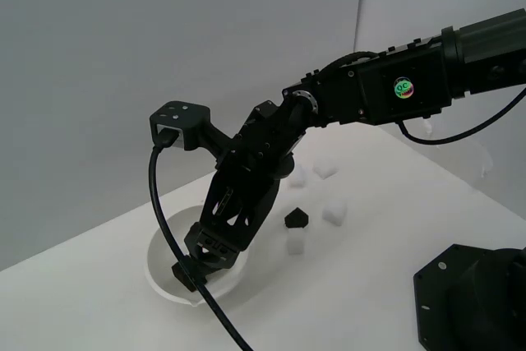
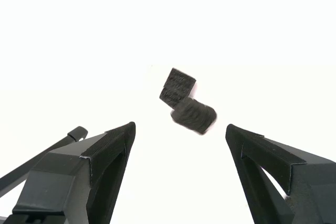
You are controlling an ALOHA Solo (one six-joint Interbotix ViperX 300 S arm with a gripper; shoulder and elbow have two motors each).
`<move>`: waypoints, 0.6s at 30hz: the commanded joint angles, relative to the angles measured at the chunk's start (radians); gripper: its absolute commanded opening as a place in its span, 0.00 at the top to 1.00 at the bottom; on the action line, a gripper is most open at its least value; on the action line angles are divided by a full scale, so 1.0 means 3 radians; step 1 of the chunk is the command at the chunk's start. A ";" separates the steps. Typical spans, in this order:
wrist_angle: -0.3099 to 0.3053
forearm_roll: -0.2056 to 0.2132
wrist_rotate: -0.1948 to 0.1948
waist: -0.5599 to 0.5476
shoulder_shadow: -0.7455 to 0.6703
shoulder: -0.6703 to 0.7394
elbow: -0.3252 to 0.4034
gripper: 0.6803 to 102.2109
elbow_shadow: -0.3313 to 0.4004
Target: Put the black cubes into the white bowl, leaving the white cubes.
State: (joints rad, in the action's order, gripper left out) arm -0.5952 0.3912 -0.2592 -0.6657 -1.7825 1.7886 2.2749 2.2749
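White tabletop [image 1: 386, 285] carries everything; two black cubes [image 2: 177, 86] lie touching inside the white bowl [image 1: 156, 265], one blurred; the pincer [image 2: 181, 145] hangs spread above them, gripping nothing; a third black cube [image 1: 296, 219] sits outside, just beside white cubes [image 1: 334, 212]; the arm [image 1: 255, 178] hides much of the bowl.

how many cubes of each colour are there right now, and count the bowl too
small matte black cubes: 3 (two in the wrist view, one on the table at)
small white cubes: 4
round glossy white bowl: 1
total: 8
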 commanded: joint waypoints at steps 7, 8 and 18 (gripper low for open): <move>-0.0041 -0.0046 -0.0036 0.0235 -0.0286 0.0266 -0.0010 0.02 -0.0031; -0.0046 -0.0072 -0.0041 0.0317 -0.0322 0.0302 0.0015 0.02 -0.0005; -0.0066 -0.0169 -0.0138 0.1002 -0.0598 0.0578 0.0557 0.02 0.0557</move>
State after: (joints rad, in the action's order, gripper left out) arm -0.6136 0.3313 -0.2945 -0.3743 -1.9251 1.9328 2.4130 2.4176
